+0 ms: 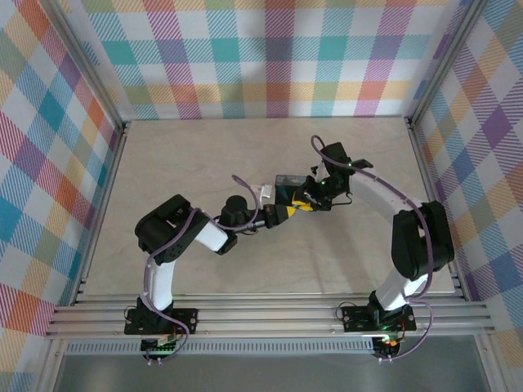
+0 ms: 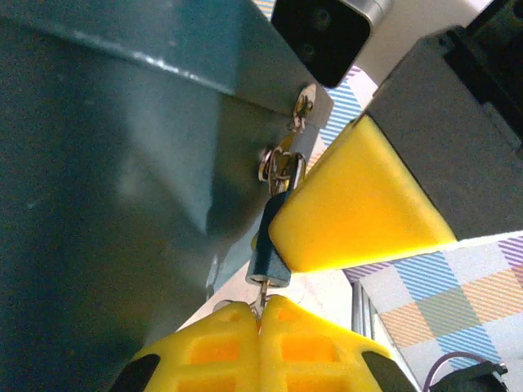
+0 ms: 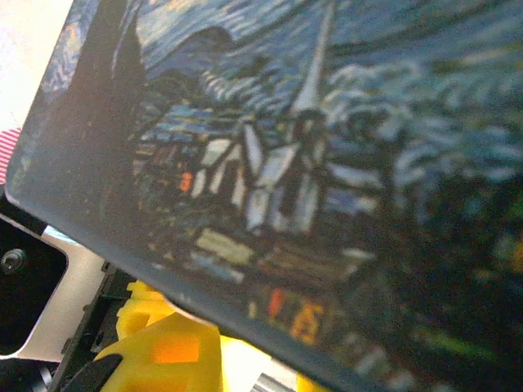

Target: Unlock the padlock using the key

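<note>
The left gripper (image 2: 261, 317) is clamped shut on the key (image 2: 261, 296), whose tip meets the underside of the padlock (image 2: 268, 249). The padlock is hung from a box (image 2: 122, 180) and held between the fingers (image 2: 351, 204) of the right gripper (image 1: 304, 202).

The box (image 3: 327, 163) is so near my right wrist that its painted face runs off the top, right and bottom edges, and the painting looks fuzzy. It covers my right pincer (image 1: 309, 199), but that one is closed on the padlock. One yellow finger (image 3: 167, 351) pokes out under the box, cut off by the bottom edge. I cannot tell whose it is.

Just a thin bit of the key (image 2: 260, 300) sticks out of my left pincer (image 2: 261, 327). The rest is hidden between the squeezed fingers. Beside it, the box's dark side is blurry and runs off the left edge.

From above, the padlock is too small to make out, and both pincers bunch up just below it.
</note>
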